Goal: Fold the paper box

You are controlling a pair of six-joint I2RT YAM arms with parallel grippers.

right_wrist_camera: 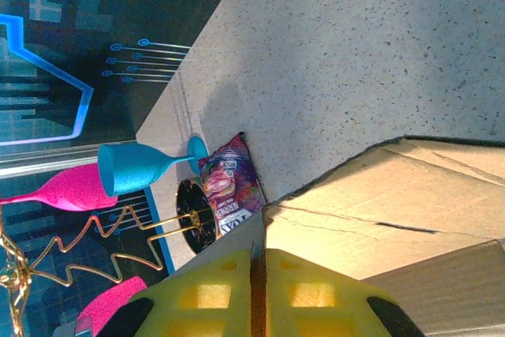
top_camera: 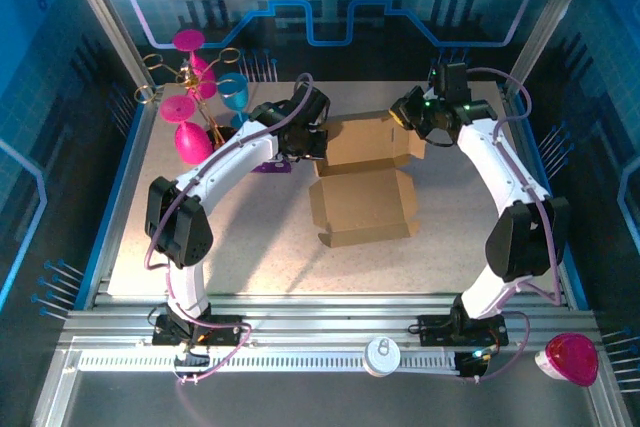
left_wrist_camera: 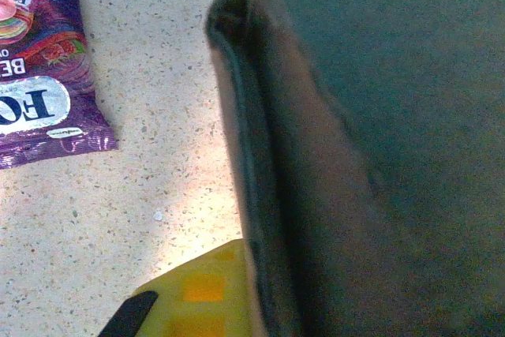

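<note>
Brown, unmarked cardboard makes up the paper box (top_camera: 365, 192), which sits open in the middle of the desk (top_camera: 250, 247) between the two arms. Its near panel lies flat toward the arm bases, with short tabs at both side edges. The far part stands up in creased flaps and walls.

The left end effector (top_camera: 305, 137) is at the box's far left side. In the left wrist view its jaws are pinched on an upright cardboard wall: one yellow pad (left_wrist_camera: 207, 293) lies against the wall's edge, and the card hides the other. A purple snack packet (left_wrist_camera: 39, 76) lies on the desk just beside it.

The right end effector (right_wrist_camera: 259, 274) is at the far right corner. Its two yellow fingers are drawn nearly together, with a thin cardboard flap edge gripped between them.
</note>
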